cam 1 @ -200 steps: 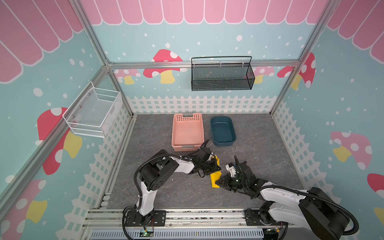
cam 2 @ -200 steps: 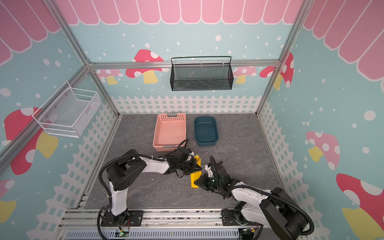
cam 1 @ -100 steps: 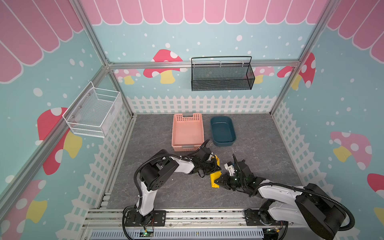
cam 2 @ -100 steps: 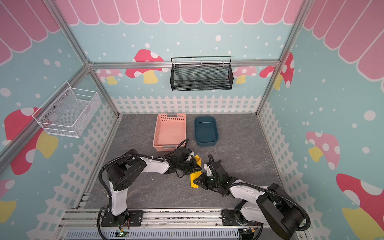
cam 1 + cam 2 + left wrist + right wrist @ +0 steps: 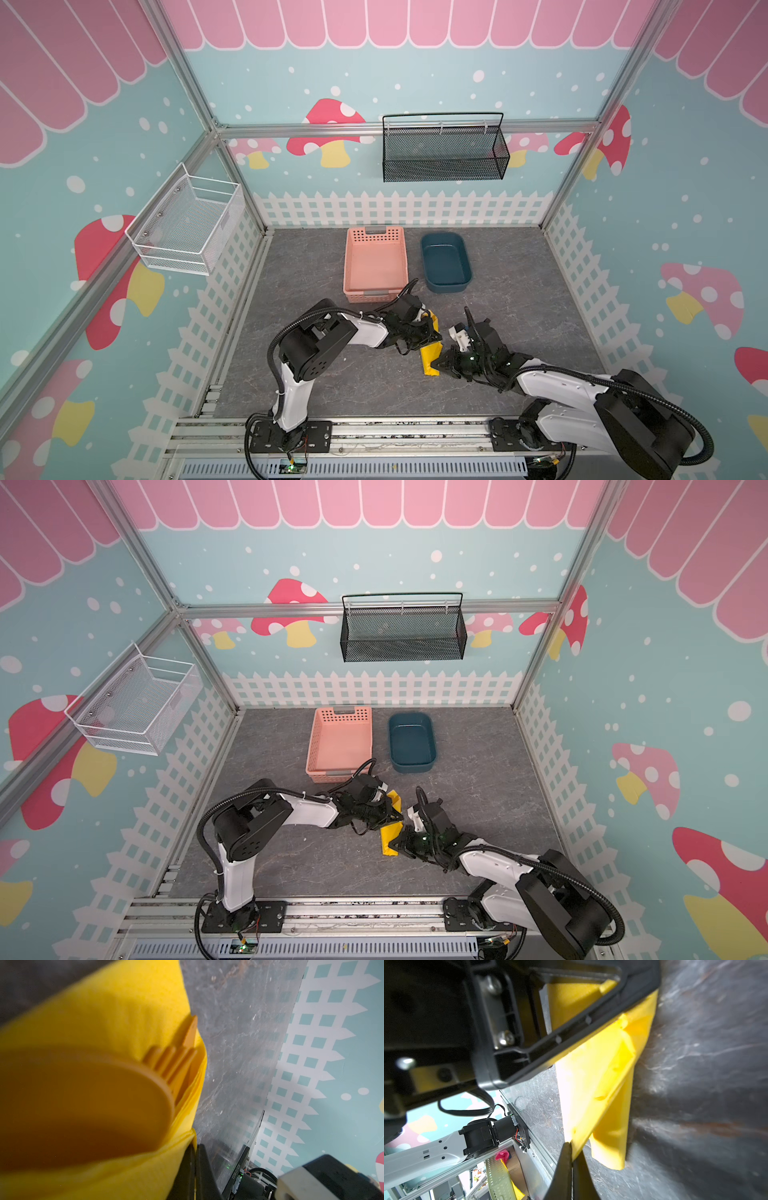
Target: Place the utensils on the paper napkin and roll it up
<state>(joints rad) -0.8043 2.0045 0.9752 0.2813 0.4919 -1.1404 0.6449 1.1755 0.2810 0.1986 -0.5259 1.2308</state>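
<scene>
Pinched tight between the closed jaws of the left gripper (image 5: 430, 337): a fold of the thin bright yellow paper napkin (image 5: 430, 360), folded over into a loose bundle on the grey marbled tabletop (image 5: 332, 386). Clamped at the bundle's other end by the right gripper (image 5: 435, 365), fingertips (image 5: 562, 1167) fully together on the paper's edge. Tucked inside the fold, right up against the left gripper: round-bowled orange-yellow plastic spoon (image 5: 83, 1105), small orange-yellow fork (image 5: 166, 1061) and straight thin orange-yellow stick (image 5: 190, 1034), tips showing at the open end. Well beyond both grippers, side by side: pink perforated plastic basket (image 5: 376, 257) and dark blue oval tub (image 5: 444, 262).
</scene>
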